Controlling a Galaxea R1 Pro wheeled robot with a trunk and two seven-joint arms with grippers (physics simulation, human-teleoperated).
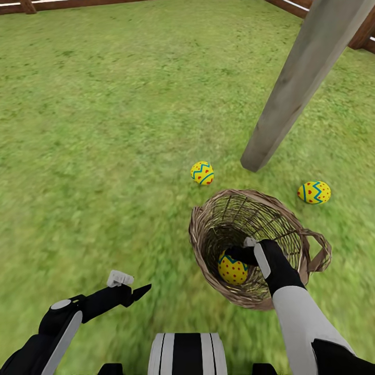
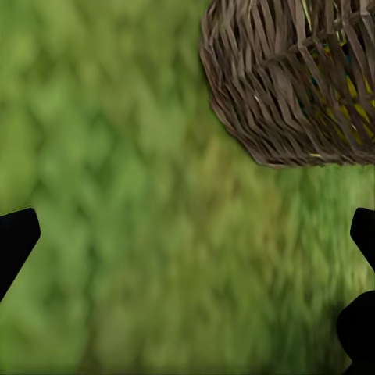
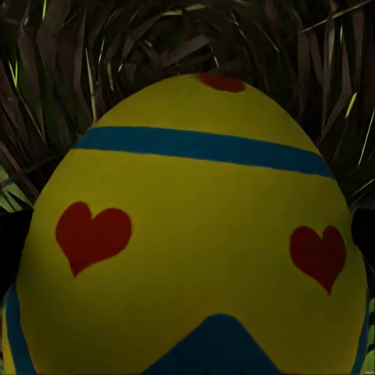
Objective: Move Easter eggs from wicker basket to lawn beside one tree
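Observation:
The wicker basket (image 1: 291, 229) stands on the lawn (image 1: 94, 156) just in front of the tree (image 1: 307, 78) trunk. One Easter egg (image 1: 233, 271) lies inside the basket. My right gripper (image 1: 241, 256) reaches into the basket and is open, its fingers on either side of that egg (image 3: 195, 234). A second egg (image 1: 202, 172) lies on the grass left of the trunk's foot. The third egg (image 1: 314, 192) lies on the grass to the trunk's right. My left gripper (image 1: 133, 285) hovers open over grass to the left of the basket (image 2: 297, 86), holding nothing.
A brown wooden fence (image 1: 78, 4) runs along the far edge of the lawn and continues behind the trunk at the right (image 1: 364, 36). Wide open grass spreads to the left. My base (image 1: 187, 354) shows at the bottom.

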